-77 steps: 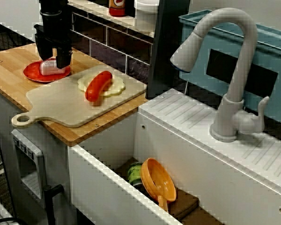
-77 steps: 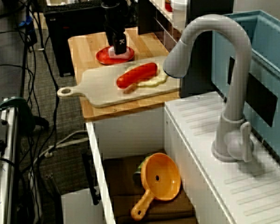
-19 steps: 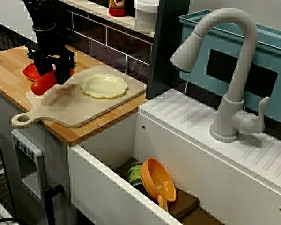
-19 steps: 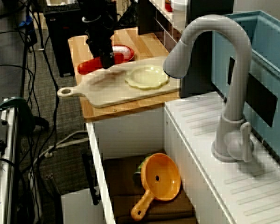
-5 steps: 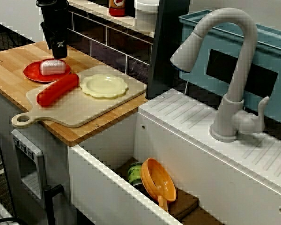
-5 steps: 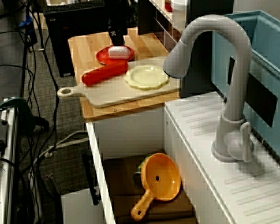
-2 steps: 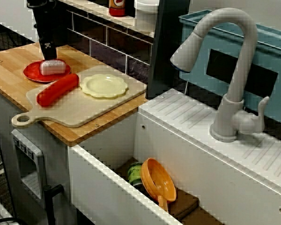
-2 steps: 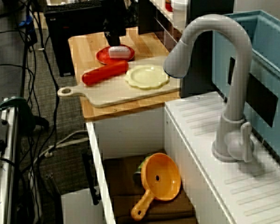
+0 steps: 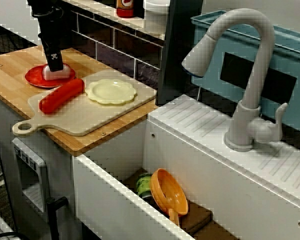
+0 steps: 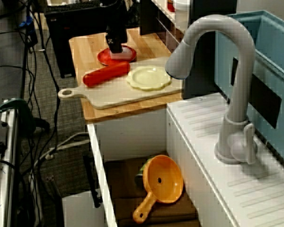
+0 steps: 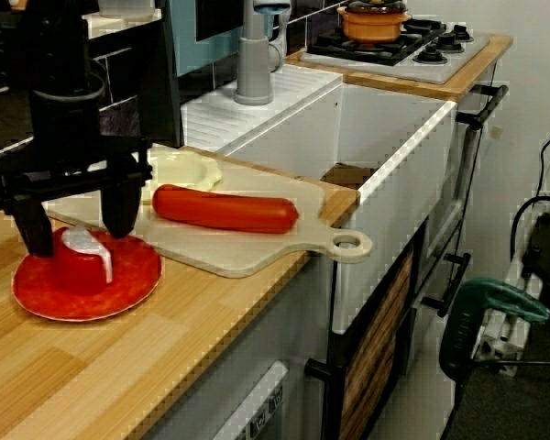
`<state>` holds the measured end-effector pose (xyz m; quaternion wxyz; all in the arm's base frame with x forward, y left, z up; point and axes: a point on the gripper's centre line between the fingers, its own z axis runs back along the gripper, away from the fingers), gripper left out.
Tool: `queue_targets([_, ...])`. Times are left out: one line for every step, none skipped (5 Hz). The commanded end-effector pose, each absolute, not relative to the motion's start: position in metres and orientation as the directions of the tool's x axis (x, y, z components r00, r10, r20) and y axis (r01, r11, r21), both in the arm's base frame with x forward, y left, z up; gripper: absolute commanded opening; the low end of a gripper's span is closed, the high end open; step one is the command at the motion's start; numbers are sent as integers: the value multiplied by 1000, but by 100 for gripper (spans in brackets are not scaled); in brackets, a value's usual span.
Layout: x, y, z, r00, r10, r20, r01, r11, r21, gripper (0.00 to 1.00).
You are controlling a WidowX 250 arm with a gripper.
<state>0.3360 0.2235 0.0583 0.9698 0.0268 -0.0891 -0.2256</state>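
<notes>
Wooden counter (image 9: pixel 10 75) carries a pale cutting board (image 9: pixel 85 112). Black gripper (image 11: pixel 77 236) stands just off the board's edge, jaws spread open, gripping nothing. On the board a red sausage (image 9: pixel 61 95) lies just beside a yellow plate (image 9: pixel 111 91); off the board, next to the sausage, a red plate (image 9: pixel 32 79) bears a small red and white block (image 11: pixel 84 261), which sits between the gripper's fingers, contact not confirmable.

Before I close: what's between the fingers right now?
The small red-and-white block on the red plate, flanked by the gripper's open fingers; the low view along the counter shows it best. Whether they touch it, I cannot tell.
</notes>
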Motion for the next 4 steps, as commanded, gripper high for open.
queue_targets([347,225,77,882,-436,178,403,895,193,100])
queue_targets([345,230,73,893,-412,182,377,904,200,100])
queue_targets([343,229,71,892,-410,192,372,905,207,0])
queue_targets([343,232,74,895,-402,192,363,908,207,0])
